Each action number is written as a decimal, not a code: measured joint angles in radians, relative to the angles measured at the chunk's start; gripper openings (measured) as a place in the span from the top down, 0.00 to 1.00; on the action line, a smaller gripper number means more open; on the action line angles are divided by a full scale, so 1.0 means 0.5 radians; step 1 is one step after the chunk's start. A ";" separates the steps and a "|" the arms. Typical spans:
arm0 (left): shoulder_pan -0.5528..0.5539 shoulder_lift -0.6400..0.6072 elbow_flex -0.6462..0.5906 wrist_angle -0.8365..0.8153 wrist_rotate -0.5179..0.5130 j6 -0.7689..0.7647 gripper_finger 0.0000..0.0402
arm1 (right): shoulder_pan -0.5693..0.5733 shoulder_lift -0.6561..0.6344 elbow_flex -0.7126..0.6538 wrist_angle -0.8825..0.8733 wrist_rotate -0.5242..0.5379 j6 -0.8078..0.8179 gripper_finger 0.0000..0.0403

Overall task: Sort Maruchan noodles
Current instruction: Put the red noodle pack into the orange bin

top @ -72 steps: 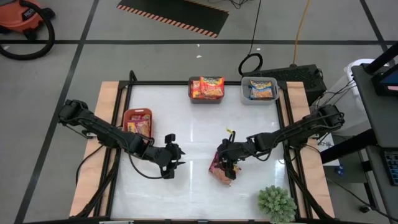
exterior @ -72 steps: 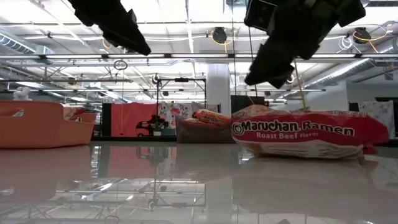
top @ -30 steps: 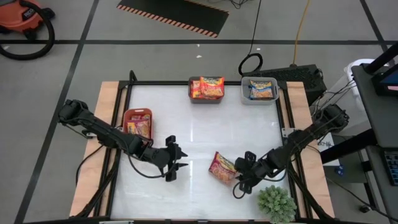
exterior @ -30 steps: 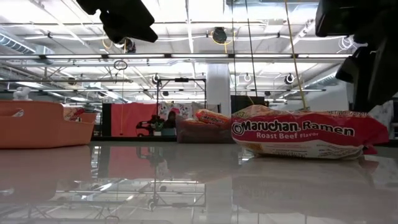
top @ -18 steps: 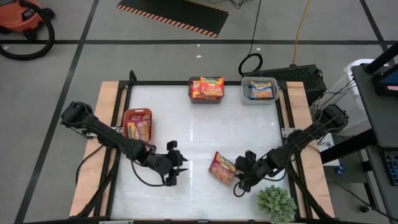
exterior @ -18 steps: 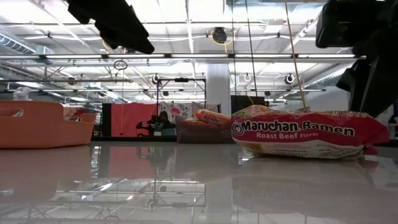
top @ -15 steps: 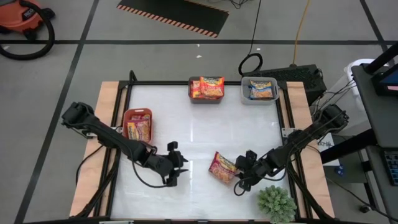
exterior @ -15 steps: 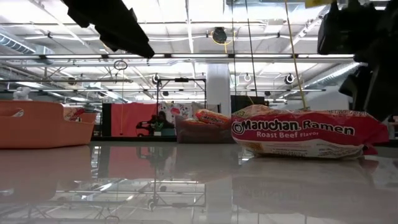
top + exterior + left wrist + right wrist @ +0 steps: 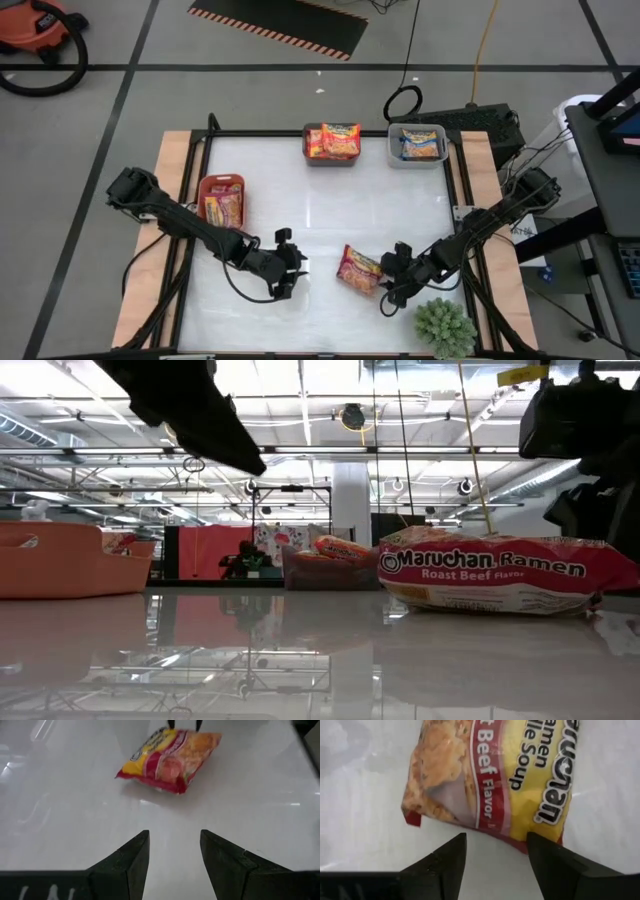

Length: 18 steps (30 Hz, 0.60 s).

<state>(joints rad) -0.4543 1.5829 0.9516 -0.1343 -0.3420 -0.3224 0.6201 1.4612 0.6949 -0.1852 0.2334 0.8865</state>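
- The desk (image 9: 320, 210) has a glossy white top with wooden strips along its left and right edges.
- One red-trimmed Maruchan packet (image 9: 359, 270) lies flat near the front.
- An orange-red bin (image 9: 221, 197) sits at the left side.
- A dark red bin (image 9: 332, 143) and a grey bin (image 9: 417, 144) stand along the far edge.
- A small green plant (image 9: 444, 326) sits at the front right corner.

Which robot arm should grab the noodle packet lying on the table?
Probably the right. Its tool sits open right beside the Roast Beef packet, which fills the right wrist view. The left tool is open too, but stands farther off across bare table.
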 joint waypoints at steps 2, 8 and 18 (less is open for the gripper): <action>0.006 0.008 -0.002 -0.012 0.001 0.012 0.55 | 0.008 0.000 0.000 -0.030 0.015 -0.036 0.51; 0.011 0.004 -0.002 0.003 0.005 0.012 0.55 | 0.027 -0.059 0.000 -0.106 0.106 -0.081 0.51; 0.001 0.003 -0.002 0.012 0.007 0.004 0.55 | 0.026 -0.181 -0.031 -0.337 0.214 -0.075 0.45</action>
<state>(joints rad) -0.4538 1.5845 0.9508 -0.1286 -0.3385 -0.3202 0.6331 1.3707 0.6795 -0.3539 0.3407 0.8489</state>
